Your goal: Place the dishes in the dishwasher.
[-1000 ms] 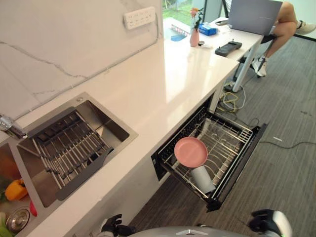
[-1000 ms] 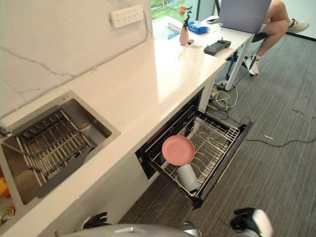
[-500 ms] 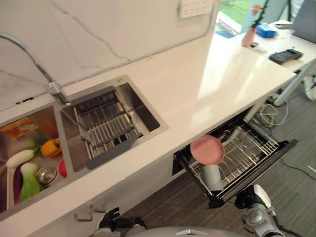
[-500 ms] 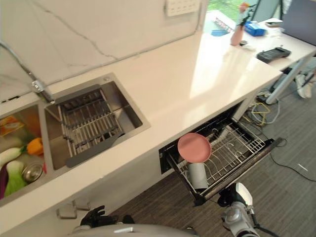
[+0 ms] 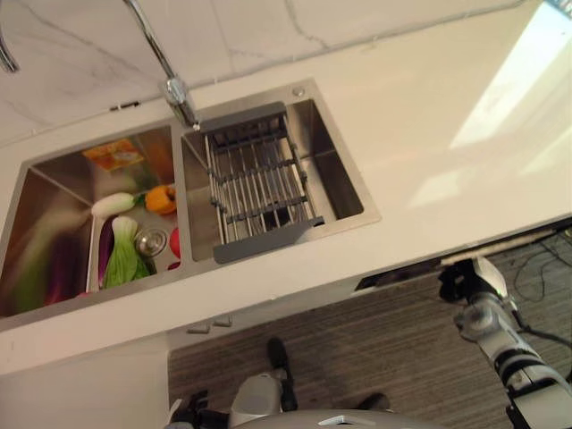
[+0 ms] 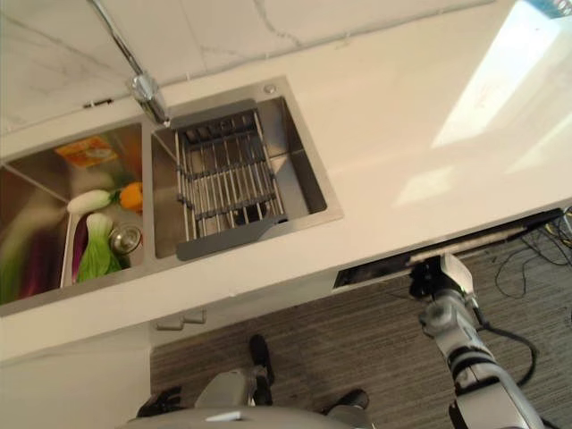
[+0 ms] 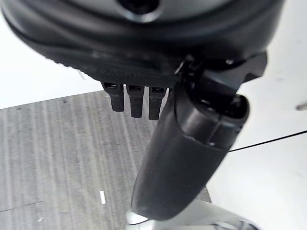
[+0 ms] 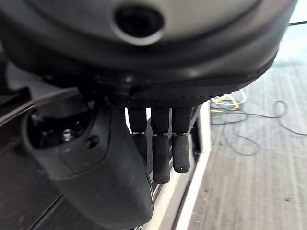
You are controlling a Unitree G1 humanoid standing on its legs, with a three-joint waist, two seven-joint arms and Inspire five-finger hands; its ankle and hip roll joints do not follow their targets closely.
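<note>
The dishwasher (image 5: 500,248) shows as a narrow dark slot under the counter's front edge at the right. My right hand (image 5: 460,284) is raised just in front of that slot, its fingers (image 8: 162,153) curled and holding nothing, pointing along the white front edge. My left hand (image 5: 186,413) hangs low at the lower left, over the grey floor. Its fingers (image 7: 134,103) are relaxed and empty. A dark wire dish rack (image 5: 259,183) sits in the right basin of the steel sink (image 5: 344,174), its bars bare.
The left basin (image 6: 36,170) holds vegetables, an orange pepper (image 5: 161,198) and a drain strainer (image 5: 150,241). A tap (image 5: 179,89) rises behind the sink. The pale countertop (image 5: 465,116) runs right. Cables (image 6: 536,268) lie on the floor at the right.
The camera has swung left, so the sink now sits in the middle. The pulled-out rack with pink plate and cup has left view. My right hand has risen to the slot.
</note>
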